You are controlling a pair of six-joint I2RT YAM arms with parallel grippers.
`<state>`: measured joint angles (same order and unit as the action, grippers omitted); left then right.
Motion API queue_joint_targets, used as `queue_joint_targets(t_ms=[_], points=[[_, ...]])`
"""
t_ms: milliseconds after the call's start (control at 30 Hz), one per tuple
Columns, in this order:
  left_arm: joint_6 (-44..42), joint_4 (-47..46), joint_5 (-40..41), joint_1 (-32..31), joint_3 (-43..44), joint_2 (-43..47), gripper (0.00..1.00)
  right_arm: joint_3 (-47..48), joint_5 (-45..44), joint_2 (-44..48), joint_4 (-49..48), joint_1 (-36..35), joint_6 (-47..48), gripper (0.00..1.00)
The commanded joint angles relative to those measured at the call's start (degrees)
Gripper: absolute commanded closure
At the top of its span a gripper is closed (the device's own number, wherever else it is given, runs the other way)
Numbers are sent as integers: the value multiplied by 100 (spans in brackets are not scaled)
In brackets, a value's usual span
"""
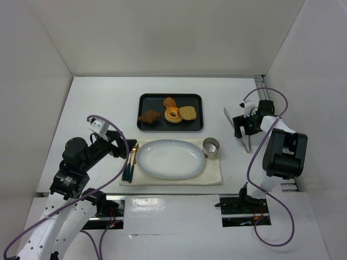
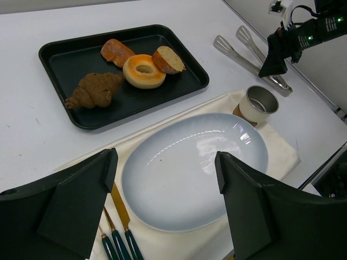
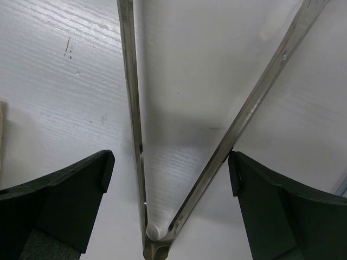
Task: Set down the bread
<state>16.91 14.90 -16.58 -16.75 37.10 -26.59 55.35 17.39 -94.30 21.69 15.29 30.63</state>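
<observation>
- The bread (image 2: 168, 59) sits in the black tray (image 2: 65, 59) at the far side of the tabletop (image 1: 97, 97). It is toward the tray's right end and touches the ring doughnut (image 2: 143, 71). The dark pastry (image 2: 93, 91) lies apart from it, on the tray's left.
- The tongs (image 3: 132, 108) lie flat on the tabletop right of the tray, their two arms spread in a V.
- The right fingers (image 3: 59, 200) are open and straddle the tongs near the hinge, one finger outside each arm. They grip nothing yet. This looks like the set-up for picking the tongs up as the tool to lift the bread.
- The left fingers (image 2: 70, 206) are spread wide and empty. They hang high beside the left end of the plate (image 2: 195, 173), most likely just waiting.
- The plate is bare and lies on a cloth (image 2: 282, 157) directly in front of the tray, so it is the likely landing spot.
- The path to the plate has open room, but the cup (image 2: 259, 103) stands just beside its right rim and the cutlery (image 2: 116, 244) lies along its left.
- Little clearance separates the bread from the doughnut, and the tray's raised rim is close behind it.
</observation>
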Motion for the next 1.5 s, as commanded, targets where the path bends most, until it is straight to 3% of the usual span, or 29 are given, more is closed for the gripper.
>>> queue_joint_targets(t_ms=[0, 833, 933, 1200, 1467], points=[[41, -285, -109, -12, 16, 75, 10, -33, 98, 175, 89, 36, 92, 0], [41, -285, -109, -12, 16, 128, 10, -139, -359, -431, -69, 36, -128, 6], [41, -285, -109, -12, 16, 128, 10, -139, -411, -492, -69, 36, -128, 11], [41, -285, -109, -12, 16, 128, 10, -139, -359, -485, -69, 36, -128, 43], [41, -285, -109, -12, 16, 128, 10, -139, -78, 16, -130, 36, -233, 52]])
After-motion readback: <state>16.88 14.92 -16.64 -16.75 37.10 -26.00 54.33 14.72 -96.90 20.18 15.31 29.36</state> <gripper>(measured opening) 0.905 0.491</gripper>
